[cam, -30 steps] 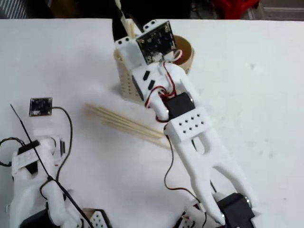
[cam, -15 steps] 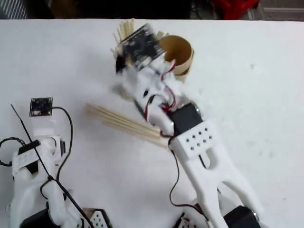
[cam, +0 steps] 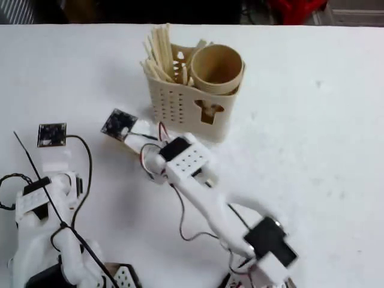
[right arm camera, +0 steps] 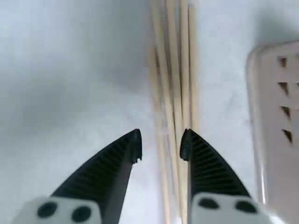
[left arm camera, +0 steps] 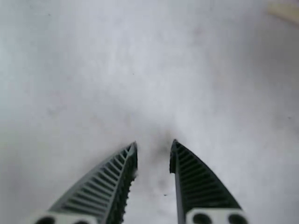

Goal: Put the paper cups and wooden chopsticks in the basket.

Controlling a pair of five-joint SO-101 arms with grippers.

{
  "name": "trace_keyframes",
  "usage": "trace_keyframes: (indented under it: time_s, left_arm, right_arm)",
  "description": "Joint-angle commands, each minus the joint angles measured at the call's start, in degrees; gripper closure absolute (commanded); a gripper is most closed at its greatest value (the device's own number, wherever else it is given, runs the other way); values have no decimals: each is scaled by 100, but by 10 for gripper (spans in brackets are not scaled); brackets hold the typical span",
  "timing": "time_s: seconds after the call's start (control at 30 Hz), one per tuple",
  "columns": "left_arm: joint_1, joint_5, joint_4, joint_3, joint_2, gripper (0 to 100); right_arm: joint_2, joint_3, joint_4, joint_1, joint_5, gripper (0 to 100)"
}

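Lengthwise beside the basket (right arm camera: 275,116), loose chopsticks (right arm camera: 173,93) are lying flat, parallel to its wall; the right gripper (right arm camera: 160,142) is hovering over them, jaws spread. The left gripper (left arm camera: 153,154) is gaping slightly.

table (cam: 324,108): white, matte, faintly mottled top, evenly lit, soft shadows. dark strip of room (cam: 90,11) beyond its far edge. red object (cam: 297,9) far right, kind unclear. pale ribbed item (cam: 13,9) at far left corner.

high: overhead, far | wrists: low, close, facing table (left arm camera: 140,70) | high/right share: basket (cam: 180,111)
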Motion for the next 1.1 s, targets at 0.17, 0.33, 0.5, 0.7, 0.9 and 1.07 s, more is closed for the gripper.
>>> trace_keyframes:
  time_s: [0.17, 0.33, 0.5, 0.7, 0.9, 1.07]
  left_arm:
    - [-40, 79, -97, 0, -40, 872]
    - [-40, 79, -97, 0, -40, 872]
    - [-40, 79, -97, 0, -40, 872]
    - [-40, 79, -97, 0, -40, 872]
    - [-40, 79, -97, 0, -40, 872]
    - [-40, 79, -97, 0, -40, 872]
  right_arm:
    - [1095, 18, -919, -57, 53, 853]
    - [1147, 53, -875, -75, 18, 856]
    - [1138, 18, -611, -180, 18, 988]
    - [664, 18, -154, -277, 9, 981]
    - [-84, 70, 356, -251, -185, 981]
    - [57, 167, 470, -251, -325, 980]
